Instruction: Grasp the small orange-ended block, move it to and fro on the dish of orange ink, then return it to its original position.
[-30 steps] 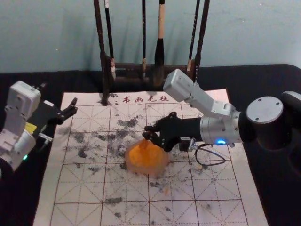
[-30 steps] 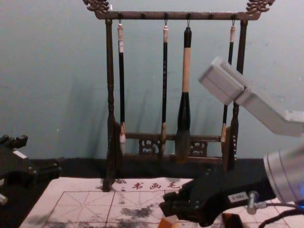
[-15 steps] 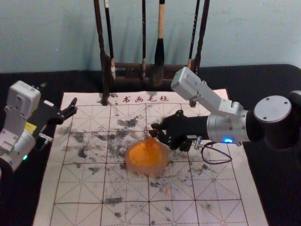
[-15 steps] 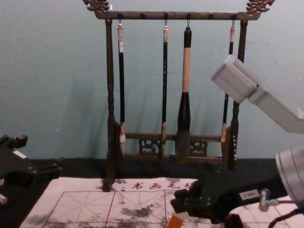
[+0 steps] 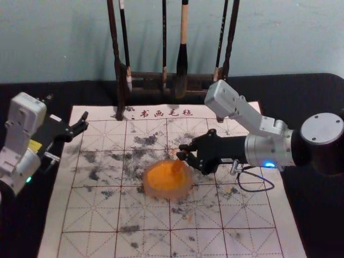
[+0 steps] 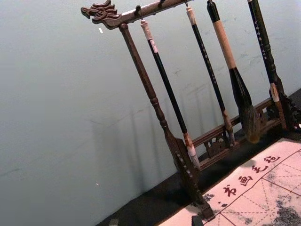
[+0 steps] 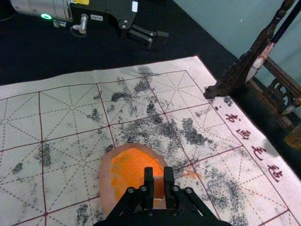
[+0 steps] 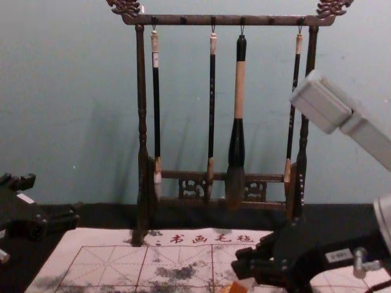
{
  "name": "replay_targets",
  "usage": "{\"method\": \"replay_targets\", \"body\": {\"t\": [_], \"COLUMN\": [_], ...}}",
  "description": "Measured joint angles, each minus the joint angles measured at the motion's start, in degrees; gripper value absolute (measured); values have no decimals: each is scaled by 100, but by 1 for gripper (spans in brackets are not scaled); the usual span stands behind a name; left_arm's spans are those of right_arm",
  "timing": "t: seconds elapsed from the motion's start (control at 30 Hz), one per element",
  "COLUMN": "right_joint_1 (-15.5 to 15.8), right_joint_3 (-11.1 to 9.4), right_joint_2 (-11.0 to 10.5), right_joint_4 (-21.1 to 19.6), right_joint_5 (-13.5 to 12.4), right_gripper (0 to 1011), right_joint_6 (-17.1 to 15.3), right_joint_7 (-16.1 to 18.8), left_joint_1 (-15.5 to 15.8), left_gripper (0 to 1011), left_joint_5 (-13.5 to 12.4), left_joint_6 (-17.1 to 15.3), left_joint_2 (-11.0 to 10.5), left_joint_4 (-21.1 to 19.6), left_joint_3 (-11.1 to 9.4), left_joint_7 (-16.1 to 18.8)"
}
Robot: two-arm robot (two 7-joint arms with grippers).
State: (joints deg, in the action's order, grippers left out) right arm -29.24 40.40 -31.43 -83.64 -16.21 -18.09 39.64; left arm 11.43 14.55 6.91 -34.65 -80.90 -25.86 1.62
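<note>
Small orange-ended block (image 5: 177, 165): gripped in right hand, set at the right part of the dish.

Left to right:

- Left hand (image 5: 65, 110) parked at the left, above the counter (image 5: 301, 88) beside the mat's far left corner. Fingers spread, nothing held. In the left wrist view, both fingertips are seen well apart, with the brush rack beyond.
- Mat (image 5: 88, 217) laid flat on the black counter, printed with a red grid and a line of red characters along the far edge. Dark ink smudges spread over it, mostly left of and beyond the dish.
- Brush rack (image 5: 118, 70) stood at the far side, left foot on the mat. Four brushes hung from it, bristles down: three thin, one thick (image 5: 183, 56).
- Dish (image 5: 165, 194) placed on the mat, near side of the rack. Orange ink (image 5: 159, 176) spread inside.
- Block tilted in the chest view, pale at the upper part, orange below. Lower end seen against the ink; firm contact can't be confirmed.
- Right hand (image 5: 180, 152) reached in from the right, fingers closed on the block from both sides, as seen in the right wrist view. Fingertips held above the dish's right part.
</note>
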Motion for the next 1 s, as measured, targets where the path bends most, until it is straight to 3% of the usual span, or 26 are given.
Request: {"method": "replay_targets", "body": {"t": [0.43,1.0], "right_joint_1": [126,138], "right_joint_3": [-8,112], "right_joint_2": [-147,-82], "right_joint_4": [-193,-297], "right_joint_5": [-63,-95], "right_gripper": [132,132], "right_joint_6": [-2,-45], "right_joint_7": [35,69], "left_joint_1": [0,0], "left_gripper": [1002,1001], "left_joint_5": [0,0], "left_joint_6": [0,0], "left_joint_2": [1,0], "left_joint_4": [0,0], "left_joint_3": [0,0], "left_joint_7": [0,0]}}
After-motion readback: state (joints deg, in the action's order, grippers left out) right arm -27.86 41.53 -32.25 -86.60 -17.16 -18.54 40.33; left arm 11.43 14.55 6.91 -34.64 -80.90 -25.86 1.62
